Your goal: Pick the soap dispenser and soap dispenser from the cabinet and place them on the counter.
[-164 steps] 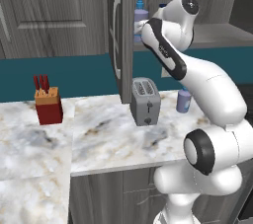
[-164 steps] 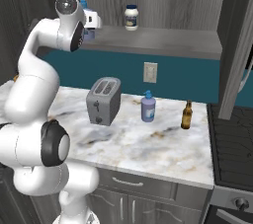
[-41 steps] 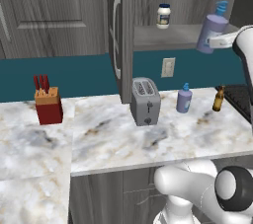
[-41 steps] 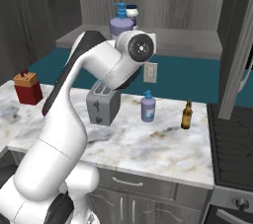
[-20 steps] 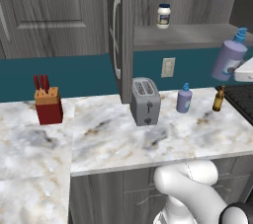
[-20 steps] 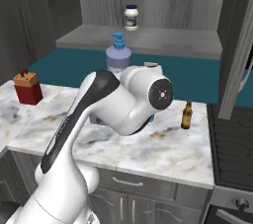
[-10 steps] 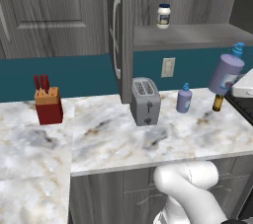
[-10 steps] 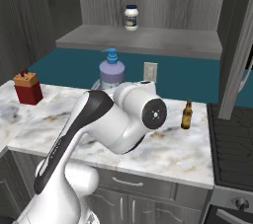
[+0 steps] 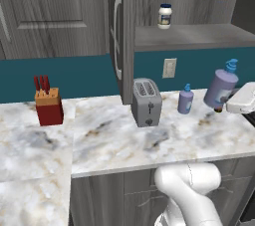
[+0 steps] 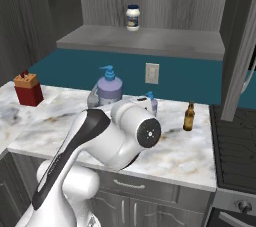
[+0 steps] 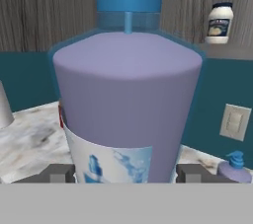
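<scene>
held soap dispenser [image 11: 126, 104]: lavender body, blue pump, blue-white label | second soap dispenser [image 9: 186, 99]: lavender, blue top | counter [image 9: 114, 135]: white-grey marble | cabinet [image 9: 124, 31]: grey wood-grain | toaster [image 9: 146, 102]: silver-grey | jar [image 9: 165, 16]: white, at 12 o'clock | knife block [image 9: 48, 107]: red | wall [image 9: 74, 73]: teal
</scene>
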